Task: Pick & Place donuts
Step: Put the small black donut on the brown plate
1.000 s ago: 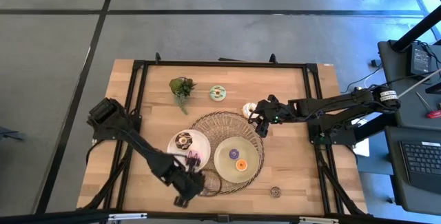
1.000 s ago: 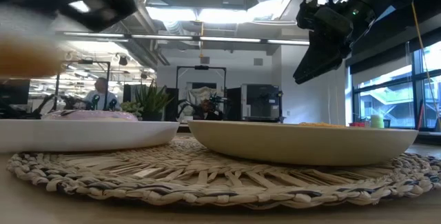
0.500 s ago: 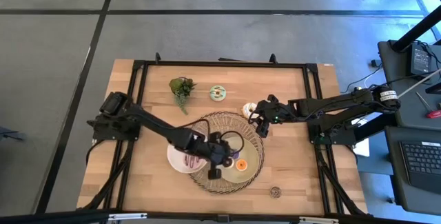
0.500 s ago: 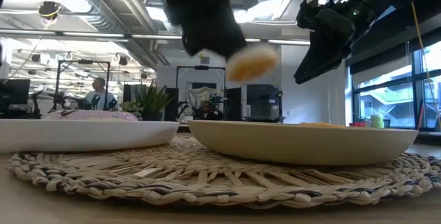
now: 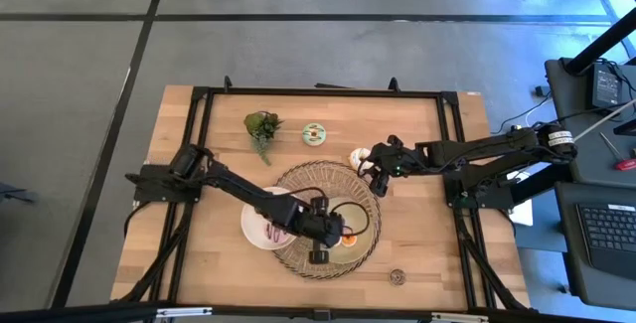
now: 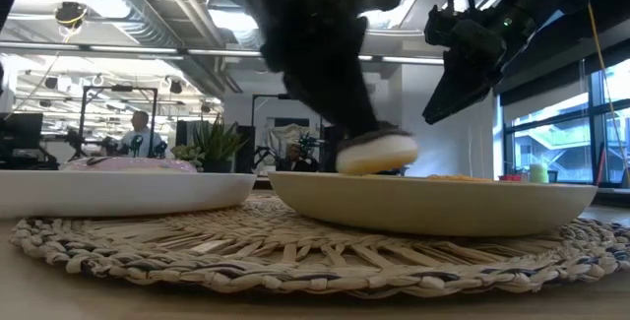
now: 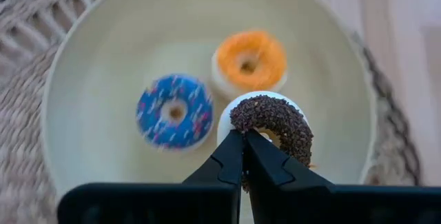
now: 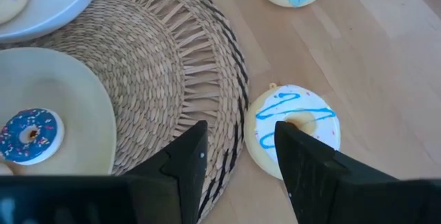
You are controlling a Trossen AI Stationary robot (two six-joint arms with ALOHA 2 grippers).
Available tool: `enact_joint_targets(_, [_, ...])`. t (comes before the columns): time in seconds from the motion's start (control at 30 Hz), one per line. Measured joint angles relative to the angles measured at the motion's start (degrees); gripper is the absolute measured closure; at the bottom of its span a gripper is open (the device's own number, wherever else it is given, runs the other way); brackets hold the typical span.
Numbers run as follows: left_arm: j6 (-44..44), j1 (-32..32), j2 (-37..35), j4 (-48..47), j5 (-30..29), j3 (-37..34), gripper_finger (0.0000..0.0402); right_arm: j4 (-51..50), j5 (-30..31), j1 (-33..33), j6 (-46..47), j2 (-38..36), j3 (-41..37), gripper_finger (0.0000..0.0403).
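left gripper (image 7: 242, 136) jaws clamp chocolate-sprinkled donut (image 7: 271, 122) low over pale-green plate (image 7: 96, 58), for release | right gripper (image 8: 238, 138) jaws part open above blue-drizzled donut (image 8: 295, 131), counter's right side, pre-grasp

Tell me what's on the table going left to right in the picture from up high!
Plant sprig → white plate → mint donut → left gripper holding a donut → right gripper → small dark donut.
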Motion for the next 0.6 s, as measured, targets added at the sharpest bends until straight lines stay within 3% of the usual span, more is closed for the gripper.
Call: enact_joint_targets(0.6, [-1.0, 0.1, 4.0, -2.6, -2.4, 2.2, 0.0392, -0.8, -0.1, 0.0, 0.1, 0.0, 0.0, 0.0232])
